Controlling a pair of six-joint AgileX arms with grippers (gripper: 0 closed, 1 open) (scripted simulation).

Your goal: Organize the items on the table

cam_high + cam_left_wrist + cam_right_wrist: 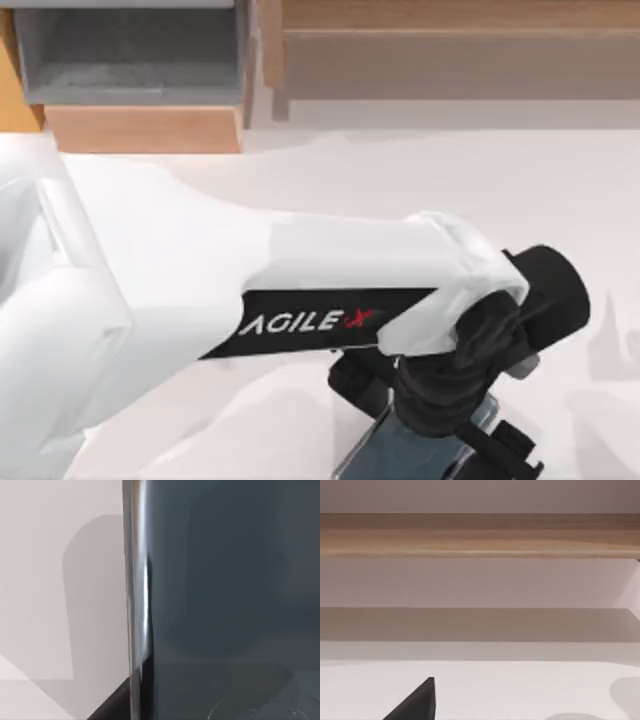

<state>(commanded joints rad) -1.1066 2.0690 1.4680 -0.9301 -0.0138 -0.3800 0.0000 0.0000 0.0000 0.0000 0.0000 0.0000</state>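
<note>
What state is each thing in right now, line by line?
Left arm: stretched across the table toward the top view's lower right.
Left gripper: down at the smartphone; finger state unclear.
Smartphone: dark grey-blue, under the left gripper, close before the left wrist camera; lifted or resting, cannot tell.
Table: white, bare near the shelf.
Shelf unit: grey compartment open.
Right gripper: one dark fingertip visible, facing the shelf; idle.
</note>
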